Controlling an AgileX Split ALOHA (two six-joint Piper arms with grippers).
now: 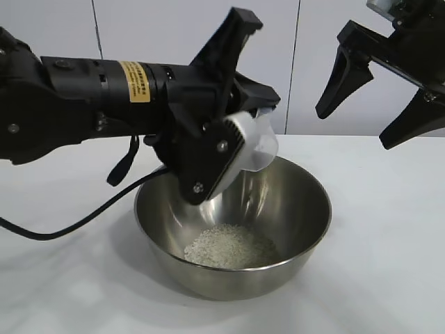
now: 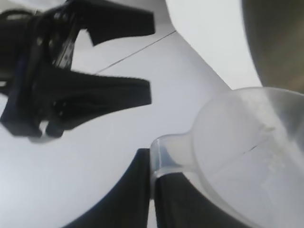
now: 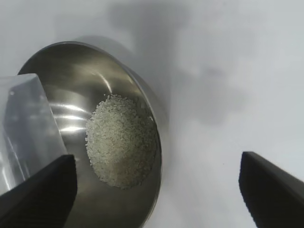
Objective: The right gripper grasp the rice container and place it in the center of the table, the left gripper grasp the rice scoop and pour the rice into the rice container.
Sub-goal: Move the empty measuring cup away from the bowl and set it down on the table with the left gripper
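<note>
The rice (image 1: 231, 246) lies as a pale heap on the floor of the stainless-steel mixing bowl (image 1: 295, 209), which sits on the white table (image 1: 389, 278) near its middle in the exterior view. Directly above the bowl's rim at about half past twelve hangs the clear plastic measuring cup (image 1: 256, 146), tipped well over with its mouth facing down into the bowl; from the left wrist view it looks nearly empty, with only a few grains clinging inside. The left end effector (image 1: 233, 118) is clamped tight on the cup's handle tab, its arm reaching in level from nine o'clock. The right end effector (image 1: 382, 97) hovers well apart from the bowl at about two o'clock, its fingers spread wide and holding nothing, and in its own wrist view it looks down on bowl and rice. By this reading the bowl placement is done and the pouring step is at or near its end. The next move would likely call for righting the cup and carrying it clear of the bowl without knocking the rim, then setting it down on the table, provided no more rice remains to shake out.
</note>
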